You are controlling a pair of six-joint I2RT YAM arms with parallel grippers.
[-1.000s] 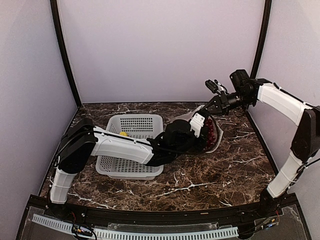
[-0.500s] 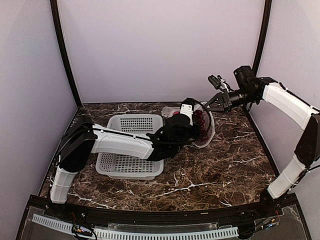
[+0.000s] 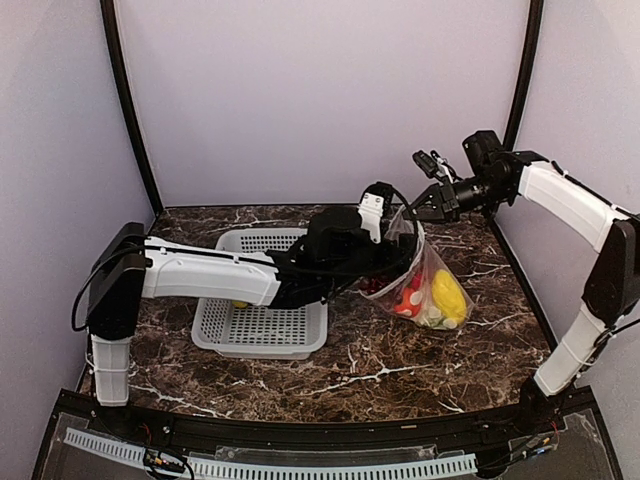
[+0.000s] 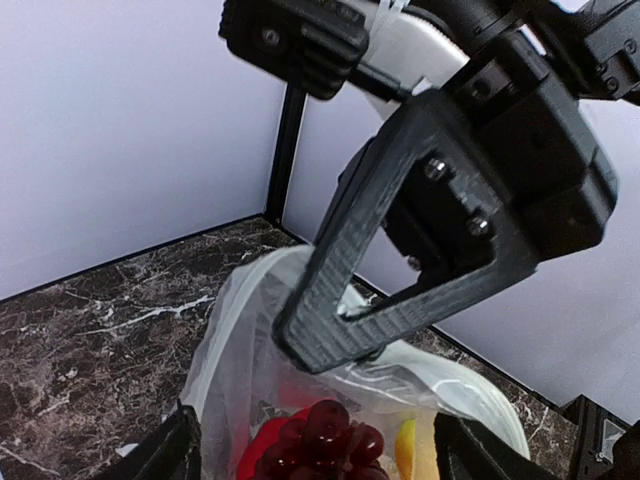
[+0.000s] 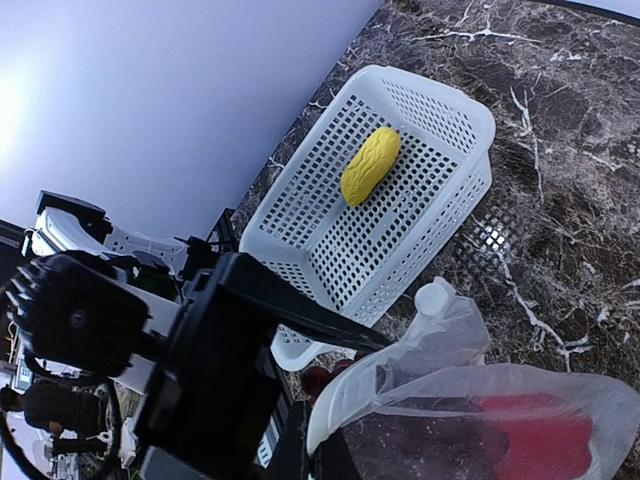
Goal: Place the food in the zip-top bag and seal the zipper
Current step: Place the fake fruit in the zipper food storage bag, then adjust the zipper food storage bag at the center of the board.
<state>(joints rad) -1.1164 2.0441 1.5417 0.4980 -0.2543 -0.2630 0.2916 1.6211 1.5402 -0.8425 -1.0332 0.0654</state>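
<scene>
From above, we see the right pincer [image 3: 411,211] pinching the rim of the zip-top bag [image 3: 430,290], which hangs loaded over the desk [image 3: 400,370]. The left pincer [image 3: 385,240] sits at its mouth, beside the basket [image 3: 262,340].

On the left wrist, our fingers are spread wide, with the grapes [image 4: 328,432] in the bag's mouth between them.

On the right wrist, one yellow piece [image 5: 370,165] lies diagonally in the basket. We judge the left arm nearer.
</scene>
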